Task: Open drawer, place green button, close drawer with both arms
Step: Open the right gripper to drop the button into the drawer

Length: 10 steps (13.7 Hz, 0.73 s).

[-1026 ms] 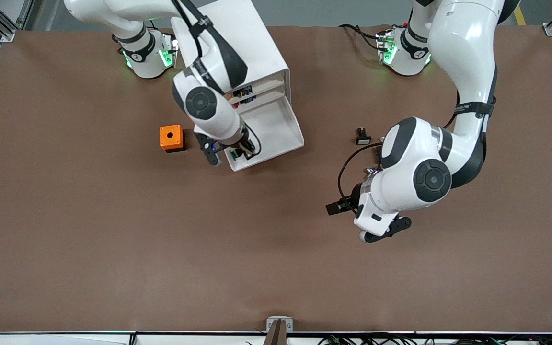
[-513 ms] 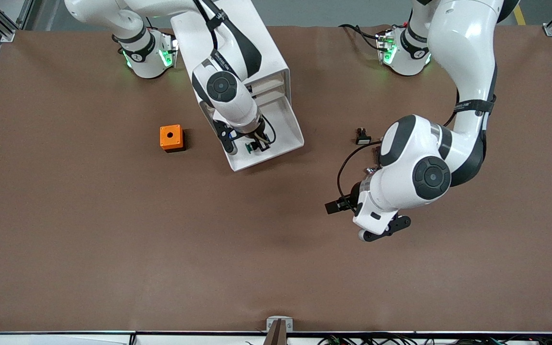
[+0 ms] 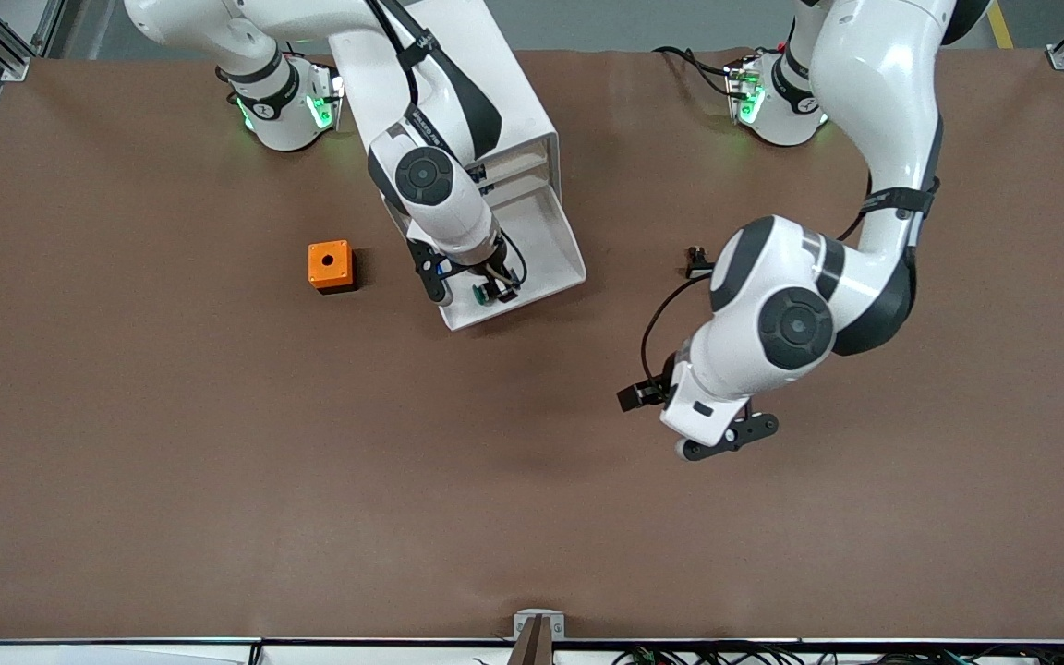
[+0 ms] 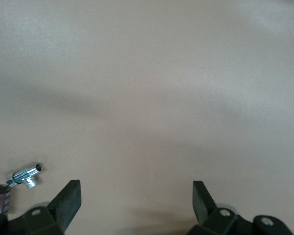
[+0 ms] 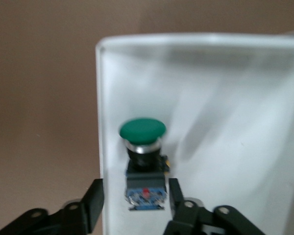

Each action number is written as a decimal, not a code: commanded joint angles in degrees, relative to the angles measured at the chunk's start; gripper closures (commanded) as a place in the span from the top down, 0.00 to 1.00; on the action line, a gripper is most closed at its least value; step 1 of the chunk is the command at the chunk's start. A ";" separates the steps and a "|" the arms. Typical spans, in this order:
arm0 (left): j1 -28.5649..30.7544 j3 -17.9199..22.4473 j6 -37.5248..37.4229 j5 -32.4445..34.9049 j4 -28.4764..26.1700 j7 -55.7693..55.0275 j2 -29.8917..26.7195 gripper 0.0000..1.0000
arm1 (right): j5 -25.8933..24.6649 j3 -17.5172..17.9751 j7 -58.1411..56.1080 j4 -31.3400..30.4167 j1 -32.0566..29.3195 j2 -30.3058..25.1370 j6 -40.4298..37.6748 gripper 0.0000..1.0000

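A brown table [image 3: 218, 480] is carrying one white cabinet [image 3: 458, 83], its one pulled-out drawer [image 3: 546, 240], one orange box [image 3: 330, 266] and one small switch [image 3: 698, 263]. The right gripper [image 3: 492, 288] is hanging over the drawer's front corner, its fingers just clear of the one green button [image 5: 142, 131] sitting inside. Lying so close to the wall, the button could be snagging a finger and tipping as the gripper lifts. The left gripper [image 4: 136, 198] is waiting spread wide and empty over bare table.
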 commanded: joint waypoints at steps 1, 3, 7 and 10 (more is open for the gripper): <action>-3.39 0.39 2.92 4.78 -1.92 -6.30 -0.29 1.00 | -4.26 -0.17 -0.82 0.98 -2.96 -2.99 -3.18 0.91; -5.05 0.39 3.01 5.76 -1.92 -7.64 0.50 1.00 | -6.47 -0.17 -4.67 3.96 -7.08 -4.75 -8.97 1.00; -7.52 0.39 3.19 5.85 -2.62 -8.70 2.00 1.00 | -6.47 -0.08 -23.71 9.67 -17.89 -7.30 -20.23 1.00; -8.75 0.39 4.67 5.85 -2.71 -13.33 3.75 1.00 | -6.56 -0.17 -41.98 13.81 -25.89 -7.31 -26.39 1.00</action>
